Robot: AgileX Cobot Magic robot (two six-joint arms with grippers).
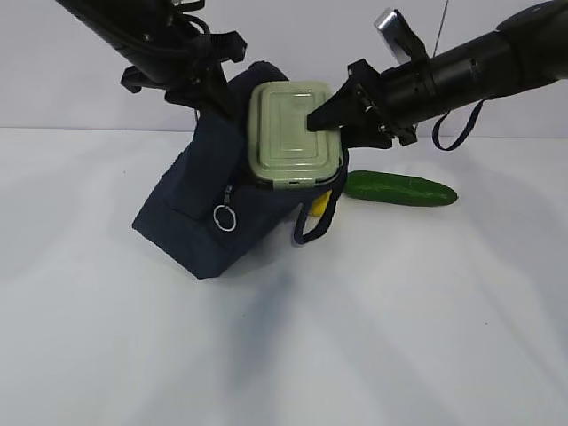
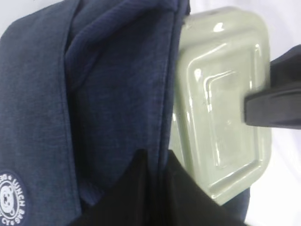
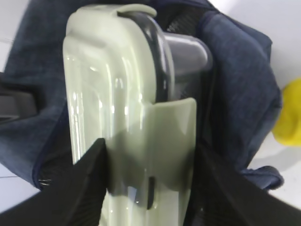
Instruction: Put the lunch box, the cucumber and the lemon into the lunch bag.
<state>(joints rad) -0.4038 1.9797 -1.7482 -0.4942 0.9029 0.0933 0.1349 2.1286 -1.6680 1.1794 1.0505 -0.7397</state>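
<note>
Now the lunch box (image 1: 295,133) sits at the upper centre of the frame, partly inside the mouth of the lunch bag (image 1: 213,222), clamped by the right end effector (image 1: 330,120). The left end effector (image 1: 209,89) pinches the bag's rim. Cucumber (image 1: 401,188) and lemon (image 1: 313,208) wait on the bench (image 1: 399,337), right of the bag.

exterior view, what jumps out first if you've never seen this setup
The pale green lunch box stands out, held on edge by the right tool at the mouth of the tilted navy lunch bag in the middle of the table. The left tool pinches the bag's upper fabric edge, holding it up. Behind the bag on the right lies the dark green cucumber, with a sliver of the yellow lemon peeking out beside the bag's handle.
</note>
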